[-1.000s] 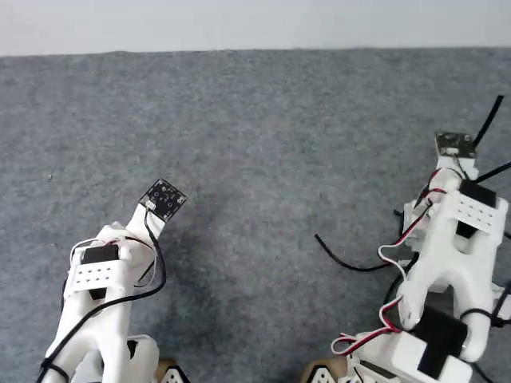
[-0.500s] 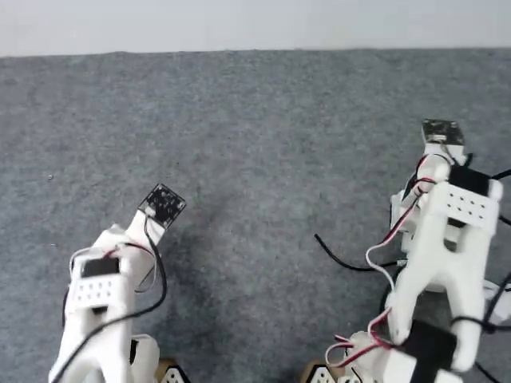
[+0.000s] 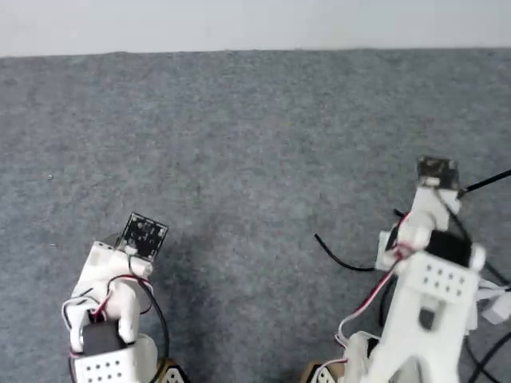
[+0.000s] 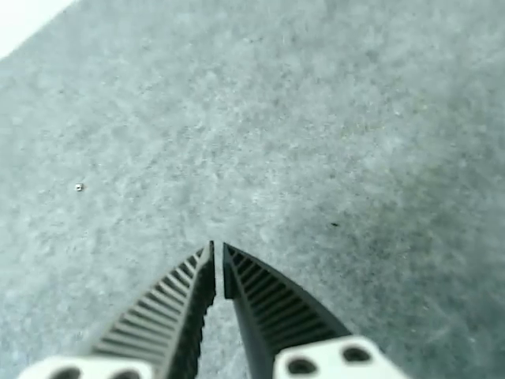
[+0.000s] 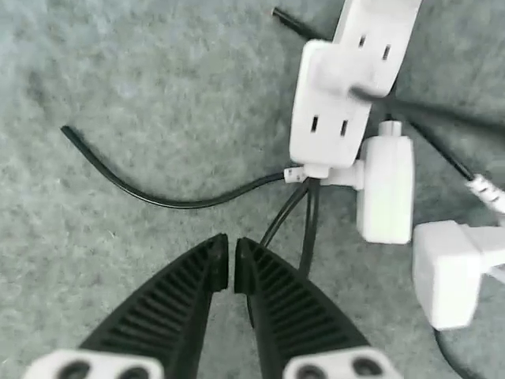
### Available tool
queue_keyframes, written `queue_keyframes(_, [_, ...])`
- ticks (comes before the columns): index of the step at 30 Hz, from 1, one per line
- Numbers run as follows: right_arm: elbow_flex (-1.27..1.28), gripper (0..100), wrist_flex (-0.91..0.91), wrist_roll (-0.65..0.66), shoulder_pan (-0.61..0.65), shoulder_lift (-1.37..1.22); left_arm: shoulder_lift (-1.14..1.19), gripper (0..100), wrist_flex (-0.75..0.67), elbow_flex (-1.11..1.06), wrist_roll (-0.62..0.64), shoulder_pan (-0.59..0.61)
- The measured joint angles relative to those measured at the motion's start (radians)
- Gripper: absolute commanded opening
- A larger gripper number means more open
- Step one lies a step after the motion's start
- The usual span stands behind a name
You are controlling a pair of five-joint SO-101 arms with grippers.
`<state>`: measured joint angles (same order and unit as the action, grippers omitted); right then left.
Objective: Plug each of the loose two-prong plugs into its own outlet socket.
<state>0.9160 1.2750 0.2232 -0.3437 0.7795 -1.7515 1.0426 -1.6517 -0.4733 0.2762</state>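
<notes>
The left jaws, seen in the left wrist view, are nearly closed with only a thin slit between the tips. They hold nothing and hang over bare grey table (image 4: 339, 118). The right jaws are just as narrow and also hold nothing. Their tips are near a bundle of black cable (image 5: 158, 197), whose loose end curls away across the table.

Beyond the right jaws lies a white outlet block (image 5: 331, 103) with slot pairs on its face. It seems to join a longer socket strip (image 5: 377, 28) that is cut off at the frame edge, though the seam is hard to read. A white plug (image 5: 385, 189) lies just beside the block, and its prongs cannot be made out. A second plug (image 5: 446, 272) is well apart from the block and is partly cropped.

In the high view the right arm (image 3: 427, 295) covers most of the block and the nearer plug, leaving the cable (image 3: 343, 259) and the farther plug showing.
</notes>
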Motion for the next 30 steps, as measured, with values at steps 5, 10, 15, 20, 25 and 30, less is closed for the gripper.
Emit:
queue_keyframes(5, [0.204, 0.8, -0.087, 0.040, 0.054, 0.091, -0.043, 1, 0.071, 0.002, 0.041, -0.002])
queue_keyframes(10, [0.342, 0.8, -0.109, -0.052, 0.160, 0.118, -0.051, 1, 0.074, -0.011, 0.207, -0.002])
queue_keyframes(15, [0.416, 0.9, -0.141, -0.126, 0.222, 0.121, -0.051, 1, 0.115, -0.009, 0.393, 0.000])
queue_keyframes(20, [0.514, 0.9, -0.252, -0.137, 0.219, 0.124, -0.051, 1, 0.120, -0.038, 0.423, 0.000])
queue_keyframes(25, [0.540, 0.9, -0.279, -0.140, 0.216, 0.144, -0.051, 1, 0.123, -0.040, 0.427, 0.000])
queue_keyframes(30, [0.540, 0.9, -0.282, -0.140, 0.216, 0.144, -0.051, 1, 0.150, -0.040, 0.428, 0.000])
